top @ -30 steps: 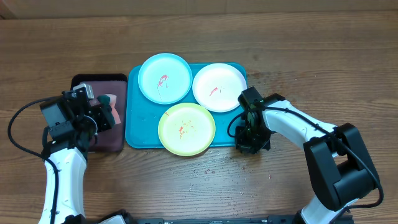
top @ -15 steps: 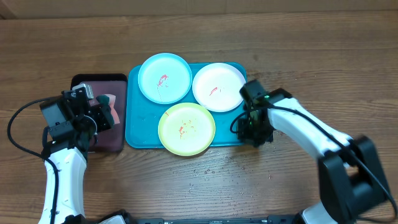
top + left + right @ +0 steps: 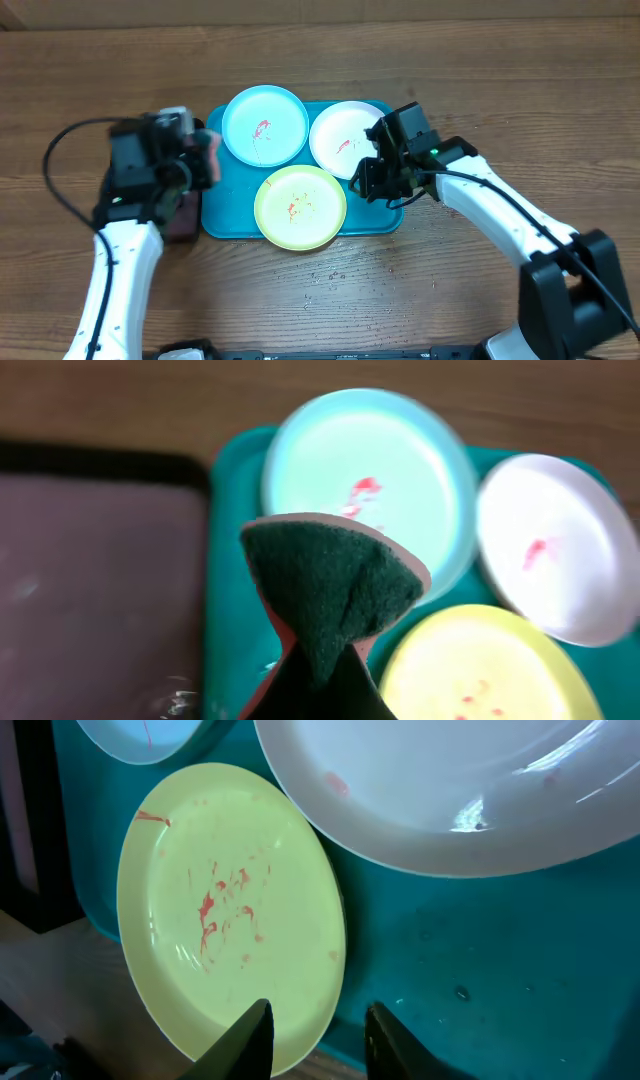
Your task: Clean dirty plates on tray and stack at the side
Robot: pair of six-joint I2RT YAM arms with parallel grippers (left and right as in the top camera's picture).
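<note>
Three smeared plates lie on the teal tray [image 3: 225, 215]: light blue [image 3: 264, 124] at the back left, white [image 3: 350, 138] at the back right, yellow-green [image 3: 300, 207] in front. My left gripper [image 3: 203, 162] hangs over the tray's left rim, shut on a green sponge [image 3: 335, 580] with a pinkish backing. In the left wrist view the sponge hides part of the light blue plate [image 3: 370, 480]. My right gripper [image 3: 372, 182] is open low over the tray's right part. Its fingers [image 3: 318, 1045] straddle the yellow-green plate's [image 3: 230, 900] right rim, one over the plate, one over the tray [image 3: 480, 950].
A smaller black-rimmed tray [image 3: 180, 225] with a pinkish inside sits left of the teal tray, mostly under my left arm. Brown wood tabletop [image 3: 450, 290] surrounds both trays. The white plate [image 3: 450, 790] overlaps the view just beyond my right fingers.
My left arm has lifted from the small tray and swung right to the teal tray's edge with the sponge. My right gripper has moved from the table onto the tray and opened.
</note>
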